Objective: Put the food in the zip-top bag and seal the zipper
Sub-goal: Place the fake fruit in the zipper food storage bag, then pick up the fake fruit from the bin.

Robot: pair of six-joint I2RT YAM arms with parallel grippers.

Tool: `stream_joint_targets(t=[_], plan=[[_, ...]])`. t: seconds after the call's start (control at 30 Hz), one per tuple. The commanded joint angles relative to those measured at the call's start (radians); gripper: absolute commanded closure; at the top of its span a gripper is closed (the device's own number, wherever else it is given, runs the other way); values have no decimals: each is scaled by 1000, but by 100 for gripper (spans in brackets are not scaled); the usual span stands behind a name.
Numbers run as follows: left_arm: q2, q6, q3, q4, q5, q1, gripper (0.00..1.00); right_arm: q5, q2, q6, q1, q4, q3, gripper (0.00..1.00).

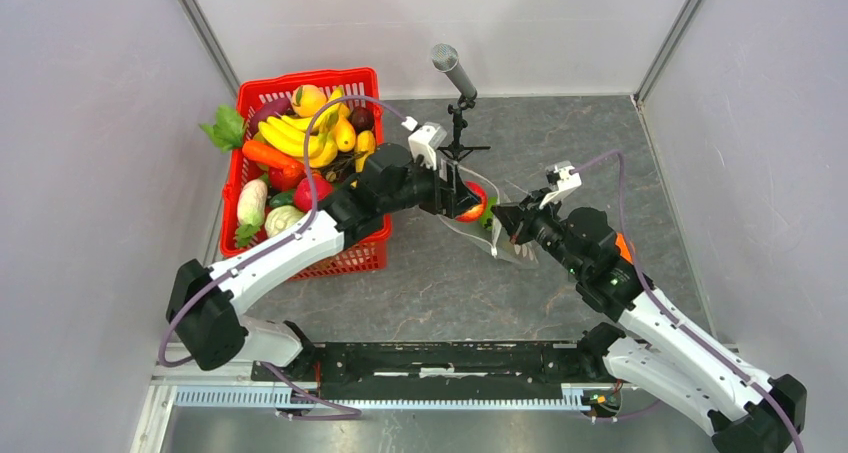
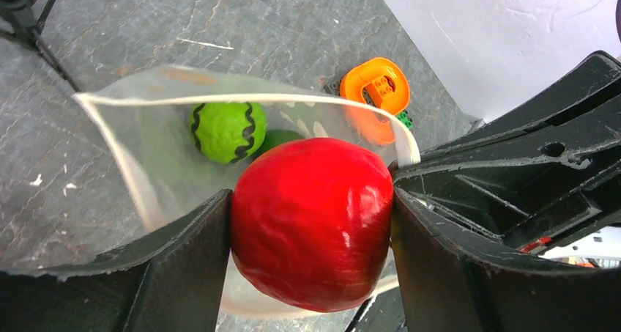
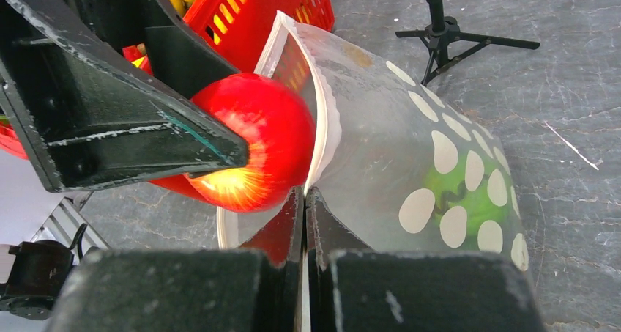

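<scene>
Left gripper (image 2: 311,200): clenched wide on a red toy fruit (image 2: 311,237), one finger on each flank, poised at the mouth of the zip-top bag (image 2: 146,156) with the fruit against the rim. Right gripper (image 3: 304,200): pinched fully shut on the bag's mouth edge, propping the bag up and open. Zipper (image 2: 242,97): unsealed, white strip bowed into an open arc just beyond the fruit. Inside the bag: green ball with black zigzag band (image 2: 227,130), lying toward the bottom. Step in hand, by judgement: loading the red fruit. Best done by pushing it past the zipper strip and well into the bag before letting go, then withdrawing straight back along the entry line to avoid dragging the thin film; right pinch to be held firm meanwhile, the film likely to fold shut otherwise. Risk: glossy round fruit rolling back out. Left of the bag: red lattice basket (image 1: 360,83), heaped with more food, bananas (image 1: 295,133) on top. Behind the bag: microphone (image 1: 455,73) on a small black tripod. Right of the bag: orange plastic piece (image 2: 377,90). Under the bag: dark grey slate-look tabletop (image 1: 420,293), scuffed with pale marks. Around: plain pale wall panels (image 1: 100,123) on three sides.
</scene>
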Motion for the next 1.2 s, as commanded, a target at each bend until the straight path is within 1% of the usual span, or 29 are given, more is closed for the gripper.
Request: stream_joint_targets(t=[0.0,0.07,0.13,0.2,0.27,0.33,0.4,0.5,0.6,0.9,1.07,1.17], plan=[[40,74,89,32,0,-25,36,-18,-23,-3,3,52,21,100],[49,74,91,31,-9,-34,34,-11,-27,-6,2,50,16,100],[65,82,99,1,-9,-39,31,0,-33,-6,2,50,7,100],[87,93,115,-54,-7,-41,26,16,-39,-1,2,47,0,100],[90,92,109,-69,4,-41,19,29,-46,1,2,47,-2,100],[80,90,103,-57,46,-41,17,45,-43,0,2,39,2,100],[65,98,104,-49,101,-41,11,55,-39,0,2,33,4,100],[50,125,113,-56,166,-40,6,84,-35,10,2,10,8,100],[36,138,132,-85,173,-41,4,91,-38,9,2,9,2,100],[-51,184,106,-104,106,-41,2,76,-43,7,2,29,-12,100],[-157,204,43,-73,-17,-41,1,50,-90,5,2,113,-56,100],[-216,228,19,-83,-136,-41,0,81,-90,6,2,86,-52,100]])
